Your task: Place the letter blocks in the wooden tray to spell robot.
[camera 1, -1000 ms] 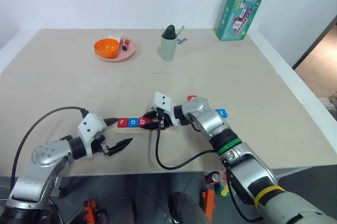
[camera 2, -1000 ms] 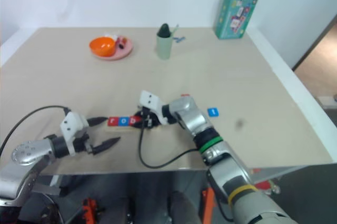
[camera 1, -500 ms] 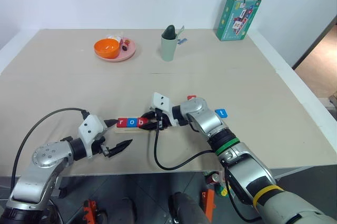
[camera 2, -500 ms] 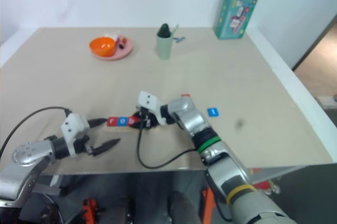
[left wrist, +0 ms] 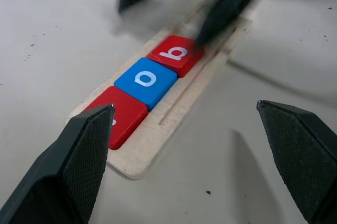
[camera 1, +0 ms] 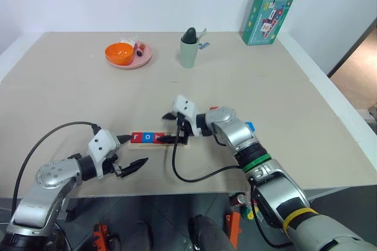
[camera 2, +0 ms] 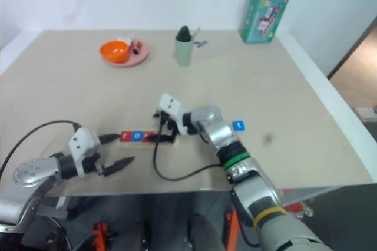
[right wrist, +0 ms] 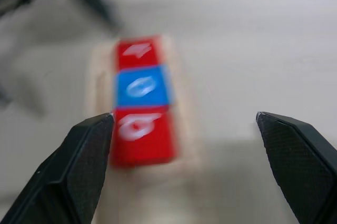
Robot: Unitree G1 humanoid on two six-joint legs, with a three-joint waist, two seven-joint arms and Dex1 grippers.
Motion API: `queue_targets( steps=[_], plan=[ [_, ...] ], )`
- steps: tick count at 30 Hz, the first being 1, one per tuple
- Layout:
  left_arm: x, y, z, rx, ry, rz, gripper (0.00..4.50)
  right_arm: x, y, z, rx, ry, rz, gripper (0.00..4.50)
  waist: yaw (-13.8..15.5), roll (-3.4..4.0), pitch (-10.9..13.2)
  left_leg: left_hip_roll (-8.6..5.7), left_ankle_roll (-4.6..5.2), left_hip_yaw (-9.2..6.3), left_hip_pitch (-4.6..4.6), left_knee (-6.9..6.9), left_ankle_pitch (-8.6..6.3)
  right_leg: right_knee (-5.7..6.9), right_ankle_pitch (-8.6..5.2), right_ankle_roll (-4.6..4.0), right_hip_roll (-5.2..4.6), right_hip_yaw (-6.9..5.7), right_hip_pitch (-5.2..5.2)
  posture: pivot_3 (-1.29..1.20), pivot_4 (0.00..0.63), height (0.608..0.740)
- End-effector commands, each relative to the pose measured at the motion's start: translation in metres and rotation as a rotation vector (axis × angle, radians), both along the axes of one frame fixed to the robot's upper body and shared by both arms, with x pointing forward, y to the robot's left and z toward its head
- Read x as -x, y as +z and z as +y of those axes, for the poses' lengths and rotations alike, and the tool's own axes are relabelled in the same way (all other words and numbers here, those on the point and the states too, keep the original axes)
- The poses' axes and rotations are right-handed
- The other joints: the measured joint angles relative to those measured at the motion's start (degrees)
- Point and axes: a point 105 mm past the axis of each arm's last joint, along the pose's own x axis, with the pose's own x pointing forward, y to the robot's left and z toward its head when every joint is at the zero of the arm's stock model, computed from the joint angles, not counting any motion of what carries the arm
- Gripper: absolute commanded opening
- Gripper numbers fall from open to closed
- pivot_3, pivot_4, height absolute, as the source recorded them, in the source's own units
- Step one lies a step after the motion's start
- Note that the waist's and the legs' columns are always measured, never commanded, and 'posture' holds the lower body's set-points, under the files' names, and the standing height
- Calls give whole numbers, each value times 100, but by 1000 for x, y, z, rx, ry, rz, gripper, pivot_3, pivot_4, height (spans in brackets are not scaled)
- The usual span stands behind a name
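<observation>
My wooden tray (left wrist: 174,116) holds three letter blocks (left wrist: 145,79): red, blue "o", red "b". Both my claws, left (camera 1: 129,154) and right (camera 1: 172,128), gape empty.

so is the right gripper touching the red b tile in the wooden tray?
Apart. In the right wrist view the open right gripper hangs over the red b tile, fingers wide of it on both sides.
</observation>
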Motion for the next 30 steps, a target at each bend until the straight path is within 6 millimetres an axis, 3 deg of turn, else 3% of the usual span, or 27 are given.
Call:
queue_targets(
  steps=[1,3,7,12,15,30],
  plan=[
    [5,20,-11,18,-54,-67,4500,-17,69,-29,-238,-239,-85,4480,5,0,0,0,0,-1,-3,0,0,-1,-1,1,-1,-1,-1,0,150,740],
    [5,25,-14,30,-65,-70,4500,-18,73,-49,-276,-367,-121,4480,18,-2,-1,-3,-1,-3,-6,-1,-1,-1,-4,6,-5,-5,-1,0,150,740],
    [10,34,-27,47,-138,-41,4500,-20,62,-91,-302,-713,-181,4480,22,-10,-6,-4,-17,-7,-6,-4,-11,-4,-18,13,-6,-8,2,0,150,740],
    [4,49,-40,82,-182,-52,4500,-20,26,-115,-263,-972,-138,4480,-17,-3,-2,-6,-21,-1,-5,-5,-13,-3,-8,33,-4,5,-3,0,150,740],
    [3,51,-45,84,-206,-64,4500,-25,16,-124,-263,-1061,-125,4480,-40,-2,-2,-7,-20,0,-2,-4,-13,-3,-6,33,-1,9,-2,0,150,740],
    [2,46,-46,43,-212,-74,4500,-30,-20,-116,-216,-1108,-25,4480,-42,-3,-2,-6,-19,-4,-3,-5,-14,-6,-7,35,3,9,1,0,150,740]
  ],
)
